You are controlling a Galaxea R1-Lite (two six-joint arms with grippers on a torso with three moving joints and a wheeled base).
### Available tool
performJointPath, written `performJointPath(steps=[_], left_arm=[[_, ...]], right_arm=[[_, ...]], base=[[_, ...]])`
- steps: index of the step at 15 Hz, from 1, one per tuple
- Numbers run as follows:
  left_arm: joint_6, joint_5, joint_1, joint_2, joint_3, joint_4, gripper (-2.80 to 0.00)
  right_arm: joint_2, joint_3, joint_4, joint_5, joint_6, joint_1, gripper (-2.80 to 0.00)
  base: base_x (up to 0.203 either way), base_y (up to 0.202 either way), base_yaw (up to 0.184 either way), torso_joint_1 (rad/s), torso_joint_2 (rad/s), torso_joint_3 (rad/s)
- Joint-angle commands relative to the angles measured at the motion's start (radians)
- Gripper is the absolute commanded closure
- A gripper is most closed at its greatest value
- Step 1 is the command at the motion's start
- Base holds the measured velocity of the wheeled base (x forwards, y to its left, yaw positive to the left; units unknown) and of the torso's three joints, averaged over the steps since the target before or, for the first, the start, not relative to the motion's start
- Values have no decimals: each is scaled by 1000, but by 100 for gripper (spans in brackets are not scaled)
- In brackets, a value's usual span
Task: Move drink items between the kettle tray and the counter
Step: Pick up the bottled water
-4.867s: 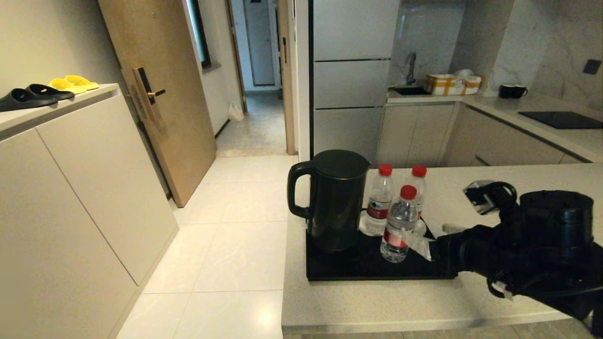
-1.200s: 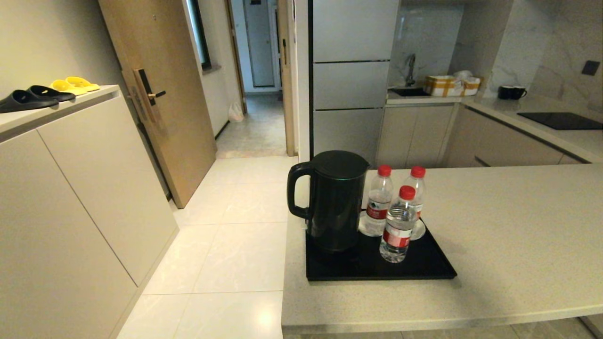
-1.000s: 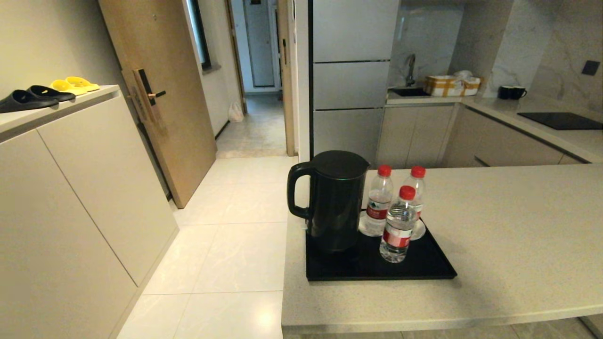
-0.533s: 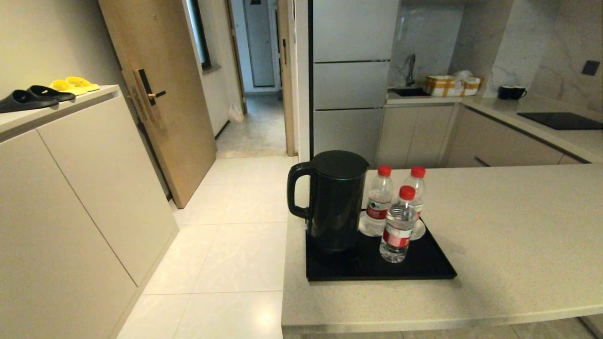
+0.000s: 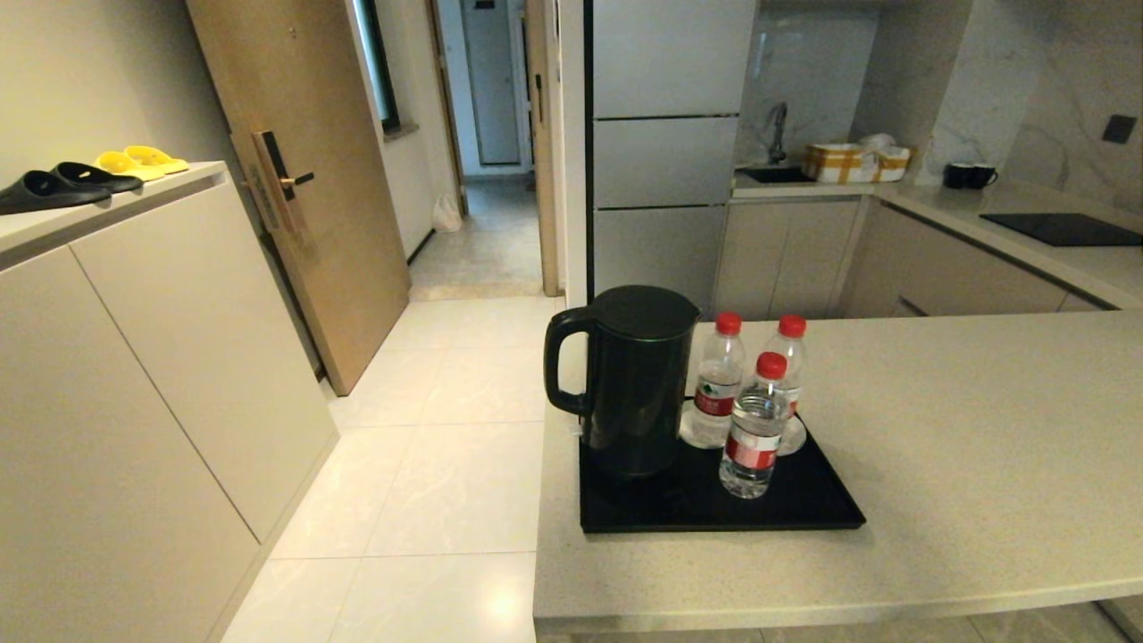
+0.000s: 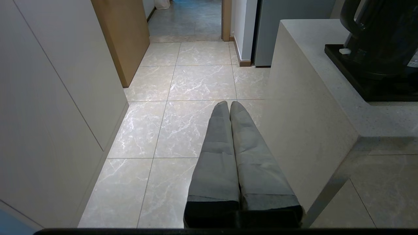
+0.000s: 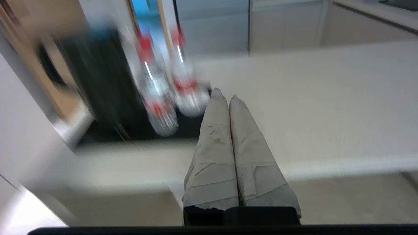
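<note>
**A:** Start with the head view. What's on the broad beige speckled stone counter (image 5: 964, 464)?

**B:** One flat black rectangular kettle tray (image 5: 804, 509) near the counter's left end. On it stand one tall black kettle (image 5: 636, 379) and three small clear plastic water bottles with red caps: a front bottle (image 5: 755, 427), a back left bottle (image 5: 720, 382) and a back right bottle (image 5: 789, 357). All three are upright, clustered just beside the kettle. Neither arm shows in this view.

**A:** So how far along is the task?

**B:** My reading: every bottle sits on the tray and none on the bare counter. Either loading the tray is finished, or moving them off has not begun. Nothing is in hand.

**A:** Left wrist view?

**B:** The left gripper (image 6: 229, 103) hangs over the pale marbled floor tiles (image 6: 183, 124), below and beside the counter's end, well apart from the tray. Its two grey padded fingers are pressed together with nothing between them. One corner of the tray and the kettle's base show at the edge.

**A:** And the right wrist view?

**B:** The right gripper (image 7: 224, 94) is off the counter's front edge, pointing toward the tray. Its taped fingers are likewise closed flat against each other, empty. Past them the kettle and bottles are smeared; I can make out two bottles for sure, the third I cannot tell.
</note>
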Motion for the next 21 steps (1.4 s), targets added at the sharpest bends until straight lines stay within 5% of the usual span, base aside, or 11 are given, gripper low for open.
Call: performJointPath(steps=[1,5,9,13,16,17,19,21], left_arm=[[0,1,1,1,0,1,0],[0,0,-1,1,0,1,0],[0,1,1,1,0,1,0],[0,1,1,1,0,1,0],[0,1,1,1,0,1,0],[0,1,0,1,0,1,0],[0,1,1,1,0,1,0],[0,0,1,1,0,1,0]], right_arm=[[334,-224,75,32,17,4,0],[721,-229,43,193,-48,59,0],[1038,-218,-69,234,-68,179,0],[1381,-224,-408,30,-40,334,0],[1594,-162,-909,-98,-17,435,0],[1651,-141,-1010,-128,-15,449,-280],[1699,-135,-1130,-157,-25,461,-280],[1701,-136,-1112,-156,-31,462,-280]], base=[[0,0,0,0,0,0],[0,0,0,0,0,0],[0,0,0,0,0,0],[0,0,0,0,0,0],[0,0,0,0,0,0],[0,0,0,0,0,0],[0,0,0,0,0,0],[0,0,0,0,0,0]])
